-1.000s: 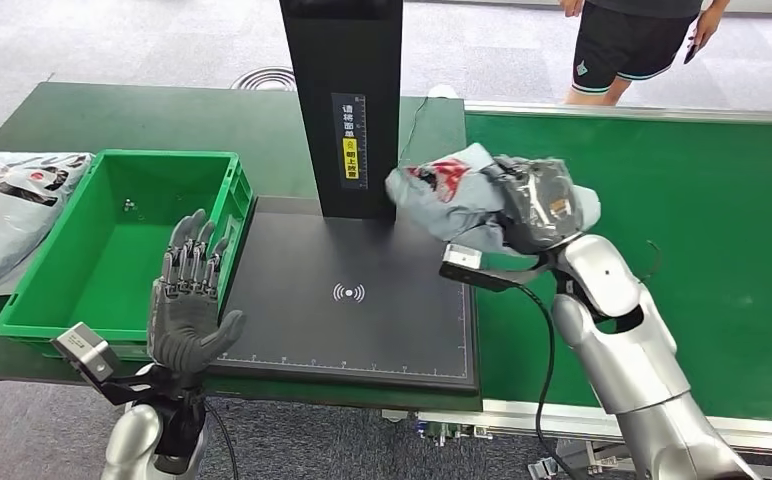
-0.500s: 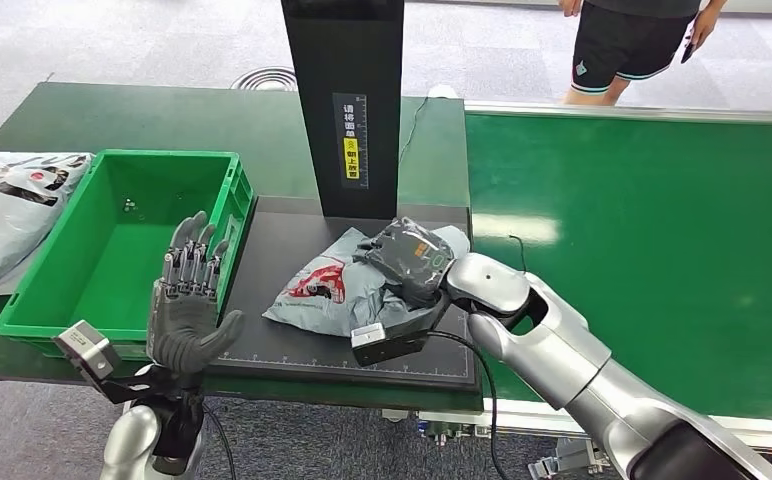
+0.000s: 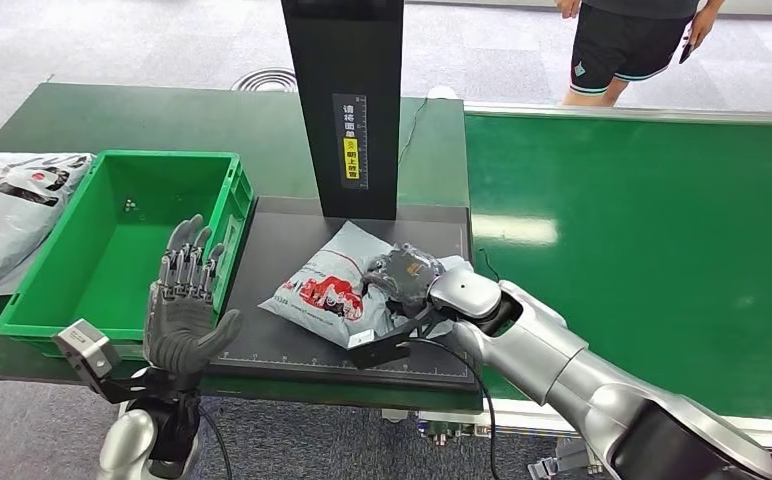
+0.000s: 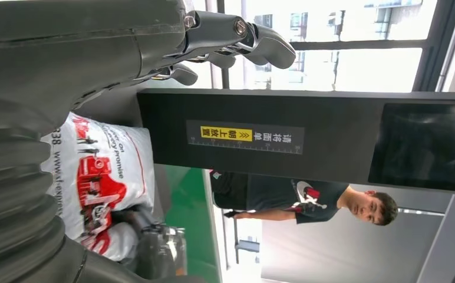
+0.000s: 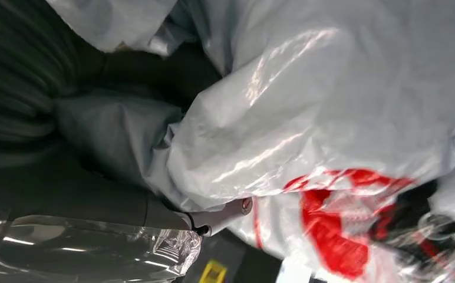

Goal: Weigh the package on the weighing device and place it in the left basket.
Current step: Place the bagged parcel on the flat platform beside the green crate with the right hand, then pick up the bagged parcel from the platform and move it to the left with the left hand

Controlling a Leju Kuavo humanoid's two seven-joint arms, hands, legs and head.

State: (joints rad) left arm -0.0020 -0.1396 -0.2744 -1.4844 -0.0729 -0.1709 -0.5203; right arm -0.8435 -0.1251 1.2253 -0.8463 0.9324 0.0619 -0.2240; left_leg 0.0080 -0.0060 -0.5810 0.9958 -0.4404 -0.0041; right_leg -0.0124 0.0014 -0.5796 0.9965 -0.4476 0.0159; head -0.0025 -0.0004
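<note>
The right hand (image 3: 402, 275) had its dark fingers (image 3: 380, 272) closed over the grey package (image 3: 332, 290), gripping its crumpled end. A second earlier that hand held the package in the air beside the black column (image 3: 347, 105); half a second earlier it had come down to the plate, and now the package lay flat on the black weighing device (image 3: 292, 345), red print facing up, slightly nearer the middle. So the weighing step looked to be under way, though the grip had not been let go. The left hand (image 3: 184, 305) stayed where it was, raised at the table's near edge with fingers spread and holding nothing, just beside the green basket (image 3: 22, 310). The basket, to the left of the scale, awaited the package.
</note>
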